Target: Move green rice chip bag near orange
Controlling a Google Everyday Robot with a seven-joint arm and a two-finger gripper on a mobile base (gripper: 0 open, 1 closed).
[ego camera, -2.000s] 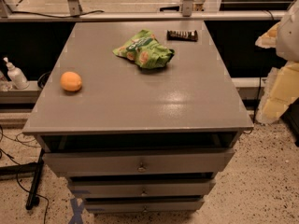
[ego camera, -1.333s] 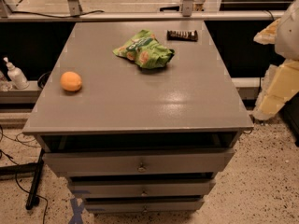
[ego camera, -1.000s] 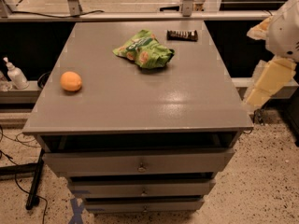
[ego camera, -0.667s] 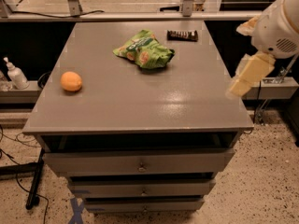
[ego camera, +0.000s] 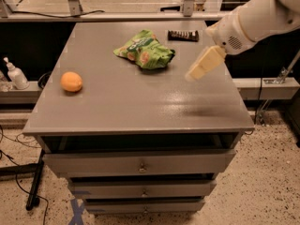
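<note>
The green rice chip bag, crinkled and bright green, lies on the grey cabinet top toward the back middle. The orange sits near the left edge of the top, well apart from the bag. My gripper reaches in from the upper right on a white arm and hangs above the top, to the right of the bag and not touching it.
A small dark rectangular bar lies at the back right of the top, behind the gripper. A white pump bottle stands on a ledge left of the cabinet. Drawers are below the front edge.
My arm has swung in from the right edge of view over the cabinet top, toward the bag. The bag, orange and bar have not moved.
</note>
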